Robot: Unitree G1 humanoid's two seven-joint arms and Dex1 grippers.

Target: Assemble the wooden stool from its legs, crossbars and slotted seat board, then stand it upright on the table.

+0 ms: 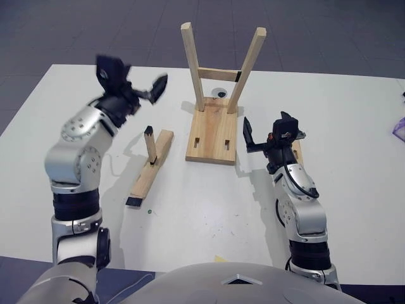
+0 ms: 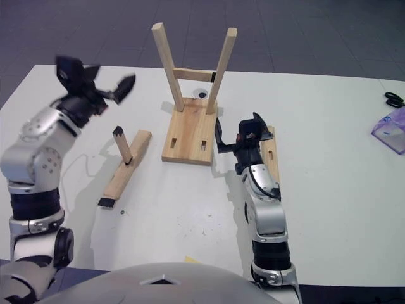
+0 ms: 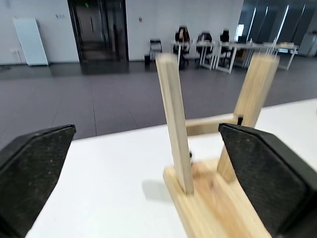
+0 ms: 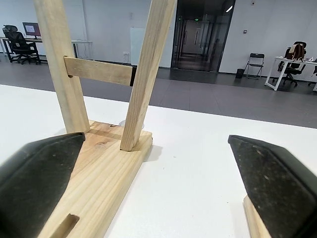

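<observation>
The slotted seat board [image 1: 212,136] lies flat mid-table with two legs [image 1: 192,66] standing in its far end, joined by a crossbar [image 1: 218,74]. Two slots at its near end are bare. Left of it a loose leg [image 1: 152,166] lies flat with a short crossbar [image 1: 150,143] sticking up from it. Another wooden piece [image 1: 297,152] lies right of the board, partly hidden by my right arm. My left gripper [image 1: 135,79] is raised above the table's left side, open and holding nothing. My right gripper [image 1: 268,132] hovers open just right of the board, the piece [image 4: 255,223] beside one finger.
A small round clear dish with a black piece in it is on the white table [image 1: 190,221] behind the board. A purple object [image 2: 392,130] and scissors [image 2: 393,98] lie at the far right edge. Bare tabletop stretches along the front.
</observation>
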